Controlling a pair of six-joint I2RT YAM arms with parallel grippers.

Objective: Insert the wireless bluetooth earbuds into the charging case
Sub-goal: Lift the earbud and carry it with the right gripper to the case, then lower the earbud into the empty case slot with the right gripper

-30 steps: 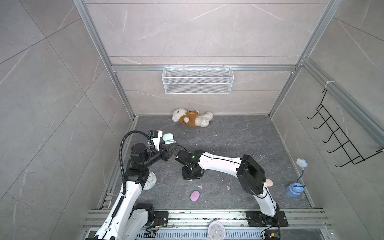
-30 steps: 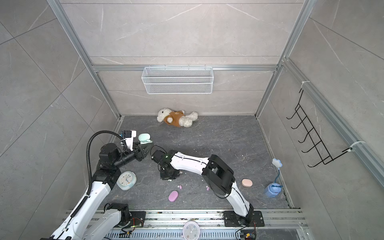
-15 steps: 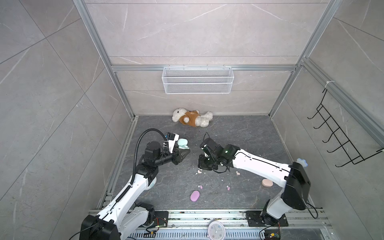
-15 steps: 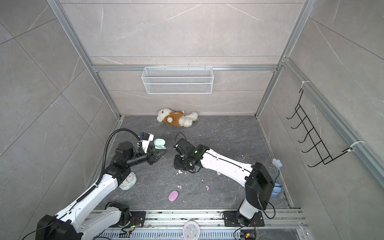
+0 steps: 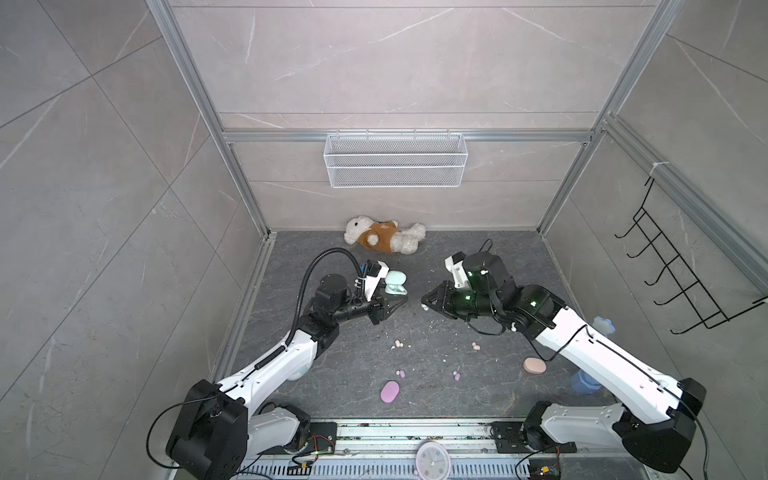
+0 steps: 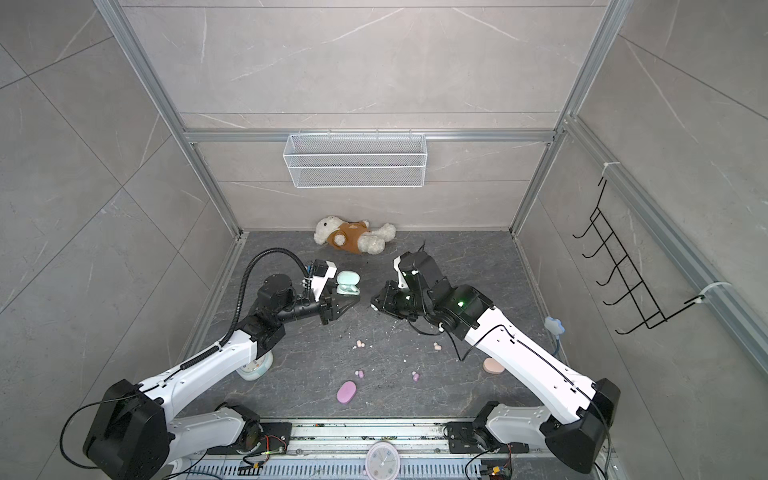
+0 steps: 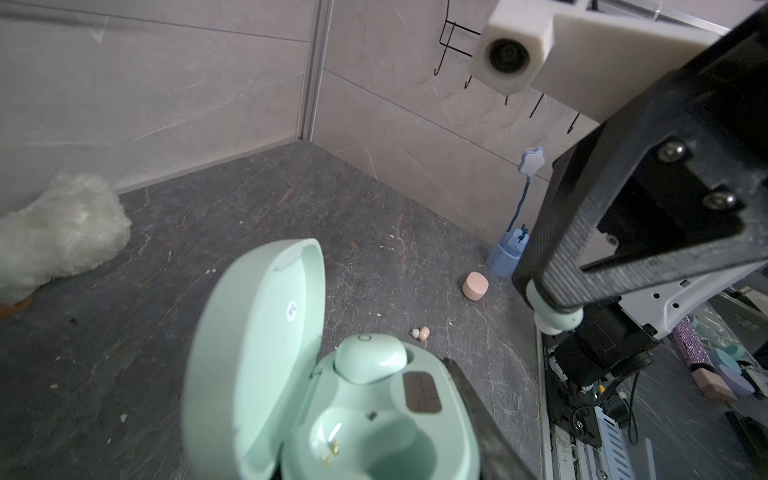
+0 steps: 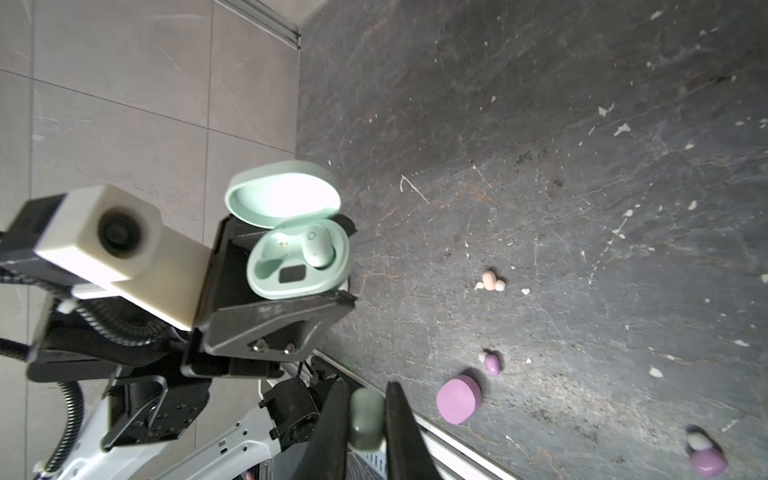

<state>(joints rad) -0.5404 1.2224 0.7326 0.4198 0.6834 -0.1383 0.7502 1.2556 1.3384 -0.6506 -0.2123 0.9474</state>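
Note:
My left gripper (image 5: 392, 301) is shut on the base of an open mint green charging case (image 5: 395, 283), held above the floor with its lid up. One mint earbud (image 7: 370, 359) sits in a socket of the case (image 7: 374, 419); the other socket is empty. My right gripper (image 8: 365, 419) is shut on a second mint earbud (image 8: 365, 413) and faces the case from the right in both top views, a short gap apart (image 6: 375, 305). Peach earbuds (image 5: 398, 343) (image 5: 476, 345) and lilac earbuds (image 5: 401, 373) (image 5: 456, 376) lie on the floor.
A shut lilac case (image 5: 390, 392) and a shut peach case (image 5: 534, 365) lie near the front. A teddy bear (image 5: 384, 237) lies by the back wall, a blue star-topped stand (image 5: 586, 376) at the right, a small clock (image 6: 253, 368) under the left arm. White specks dot the floor.
The left gripper has carried the open case to the right, towards the middle. The right gripper has risen from the floor at the left and swung right, and now faces the case.

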